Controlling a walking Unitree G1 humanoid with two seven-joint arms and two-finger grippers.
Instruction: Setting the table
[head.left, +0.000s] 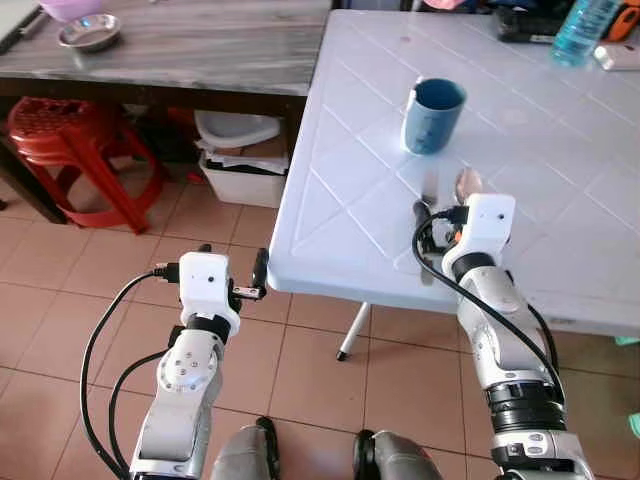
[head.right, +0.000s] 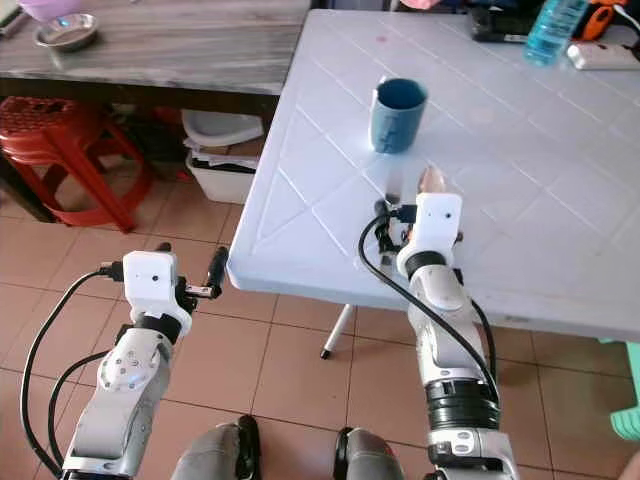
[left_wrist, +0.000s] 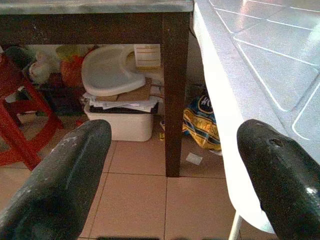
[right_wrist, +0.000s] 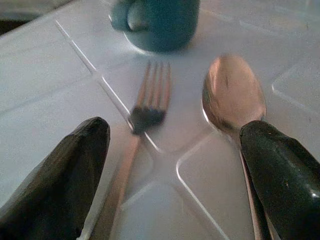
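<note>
Nearest, left pincer (left_wrist: 170, 175) spread wide, hovering off the white worktop (head.left: 560, 180) edge above the tiled floor (head.left: 70, 300). Farther, right pincer (right_wrist: 175, 170) spread over the worktop, fork (right_wrist: 145, 112) and spoon (right_wrist: 232, 95) lying side by side between its fingers. Beyond, blue mug (head.left: 433, 115) upright.

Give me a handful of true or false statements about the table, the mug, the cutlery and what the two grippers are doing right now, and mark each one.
1. A blue mug stands upright on the white table. True.
2. The fork lies inside the mug. False: it lies flat on the table, short of the mug.
3. The spoon lies beside the fork. True.
4. The right gripper is clamped on the spoon. False: its fingers are spread open over both pieces.
5. The left gripper rests on the tabletop. False: it hangs open beside the table edge, above the tiled floor.
</note>
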